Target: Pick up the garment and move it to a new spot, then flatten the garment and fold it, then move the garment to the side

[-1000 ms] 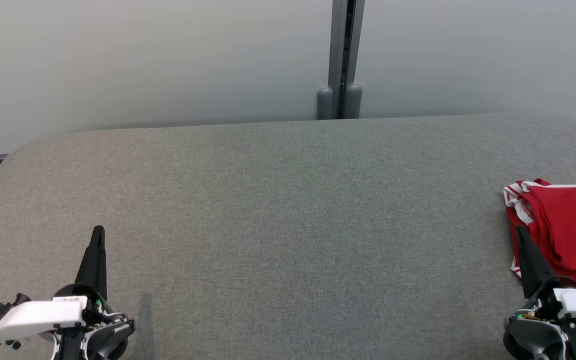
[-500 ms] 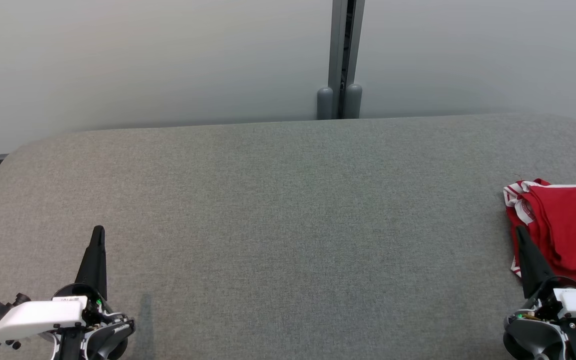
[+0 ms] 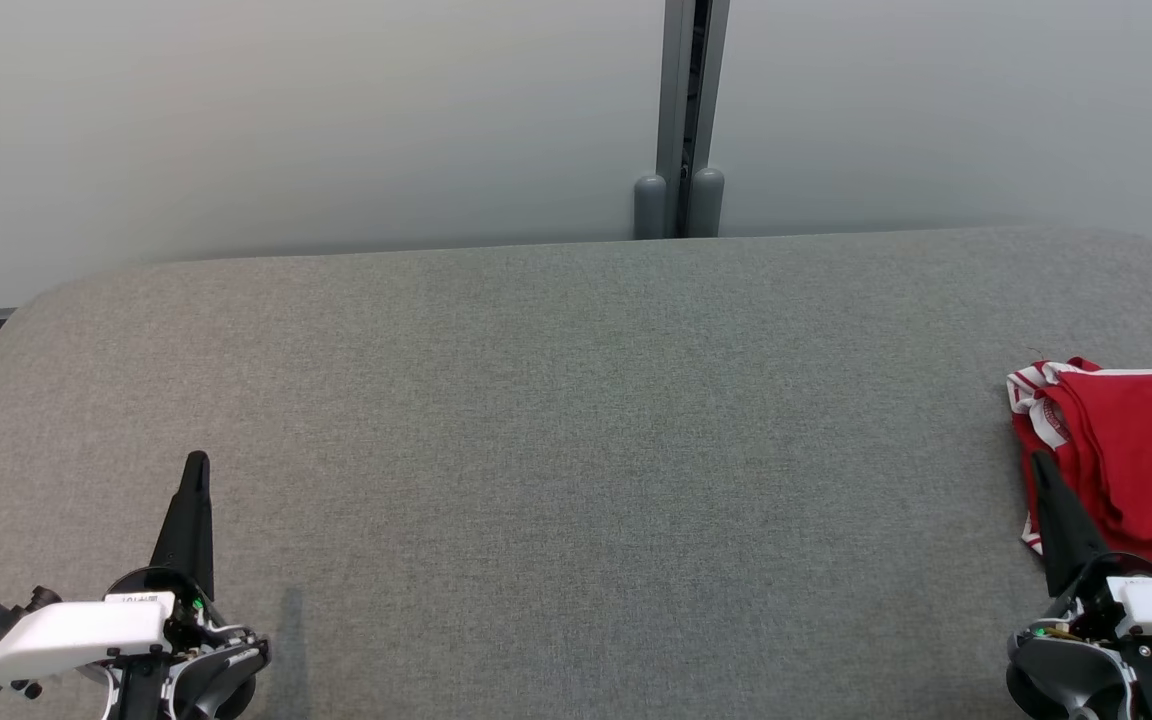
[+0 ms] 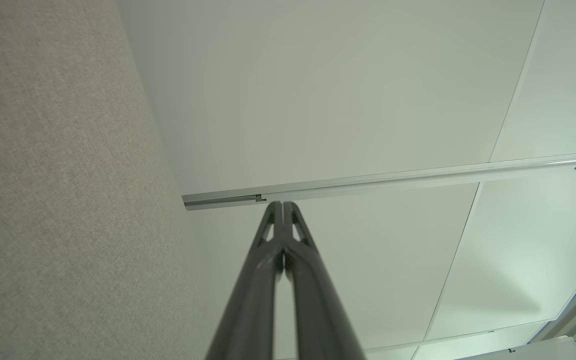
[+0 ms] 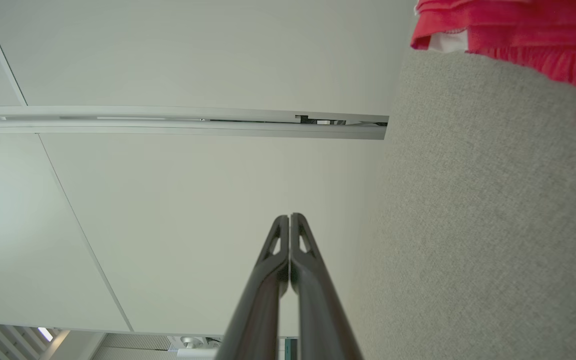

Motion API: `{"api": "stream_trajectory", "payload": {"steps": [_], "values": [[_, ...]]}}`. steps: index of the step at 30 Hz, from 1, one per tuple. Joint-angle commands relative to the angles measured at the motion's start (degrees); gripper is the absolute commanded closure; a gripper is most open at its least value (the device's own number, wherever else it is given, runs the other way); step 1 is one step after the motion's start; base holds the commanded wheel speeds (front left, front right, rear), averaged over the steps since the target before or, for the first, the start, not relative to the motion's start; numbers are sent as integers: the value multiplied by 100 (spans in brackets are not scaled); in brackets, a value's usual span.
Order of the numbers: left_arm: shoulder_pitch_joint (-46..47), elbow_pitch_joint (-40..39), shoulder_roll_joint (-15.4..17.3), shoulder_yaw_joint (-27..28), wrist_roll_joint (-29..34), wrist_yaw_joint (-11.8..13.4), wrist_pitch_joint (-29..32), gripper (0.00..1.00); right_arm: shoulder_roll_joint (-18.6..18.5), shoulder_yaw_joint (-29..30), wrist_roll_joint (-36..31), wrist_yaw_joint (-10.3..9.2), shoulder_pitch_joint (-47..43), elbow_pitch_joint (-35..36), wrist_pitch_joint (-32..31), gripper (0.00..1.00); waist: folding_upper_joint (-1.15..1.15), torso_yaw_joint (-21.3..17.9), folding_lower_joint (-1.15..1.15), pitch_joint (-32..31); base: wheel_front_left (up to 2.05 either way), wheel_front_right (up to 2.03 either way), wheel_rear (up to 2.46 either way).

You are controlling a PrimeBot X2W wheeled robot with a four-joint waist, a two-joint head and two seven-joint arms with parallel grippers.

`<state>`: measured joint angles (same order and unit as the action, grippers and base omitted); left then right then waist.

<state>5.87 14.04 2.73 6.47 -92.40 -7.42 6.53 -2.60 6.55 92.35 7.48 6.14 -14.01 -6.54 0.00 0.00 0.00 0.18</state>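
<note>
**Red garment at the table's right edge, just off the right gripper's tip**

The grey cloth-covered table (image 3: 576,450) spans the head view. The garment (image 3: 1136,460) lies in a folded red stack with white striped trim against the right edge, about midway between the far and near edges. The picture cuts it off, so its long axis cannot be told. The right gripper (image 3: 1039,462) has its jaws pressed together on nothing and points toward the far edge; the stack lies ahead and to its right, and contact cannot be told. The left gripper (image 3: 196,462), likewise closed and empty, sits near the near-left corner, well apart. The right arm looks the nearer and would need to open first.
</note>
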Motion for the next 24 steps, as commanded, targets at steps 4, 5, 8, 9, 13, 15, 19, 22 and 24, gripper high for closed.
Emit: {"api": "stream_trajectory", "payload": {"steps": [4, 5, 8, 9, 13, 15, 19, 22, 24], "values": [[73, -13, 28, 22, -6, -23, 17, 100, -53, 6, 15, 2, 11, 20, -18, 100, 0, 0, 0, 0, 0, 0, 0], [73, -13, 28, 22, -6, -23, 18, 100, -54, 6, 15, 2, 11, 20, -18, 100, 0, 0, 0, 0, 0, 0, 0], [73, -13, 28, 22, -6, -23, 18, 100, -54, 6, 15, 2, 11, 20, -19, 100, 0, 0, 0, 0, 0, 0, 0], [73, -13, 28, 22, -6, -23, 17, 100, -54, 6, 15, 2, 11, 20, -18, 100, 0, 0, 0, 0, 0, 0, 0], [73, -13, 28, 22, -6, -23, 18, 100, -54, 6, 15, 2, 11, 20, -18, 100, 0, 0, 0, 0, 0, 0, 0], [73, -13, 28, 22, -6, -23, 18, 100, -54, 6, 15, 2, 11, 20, -18, 100, 0, 0, 0, 0, 0, 0, 0], [73, -13, 28, 22, -6, -23, 18, 100, -54, 5, 15, 2, 11, 20, -18, 100, 0, 0, 0, 0, 0, 0, 0], [73, -13, 28, 22, -6, -23, 17, 100, -54, 5, 15, 2, 11, 20, -18, 100, 0, 0, 0, 0, 0, 0, 0], [73, -13, 28, 22, -6, -23, 18, 100, -54, 5, 15, 2, 11, 20, -18, 100, 0, 0, 0, 0, 0, 0, 0]]}}
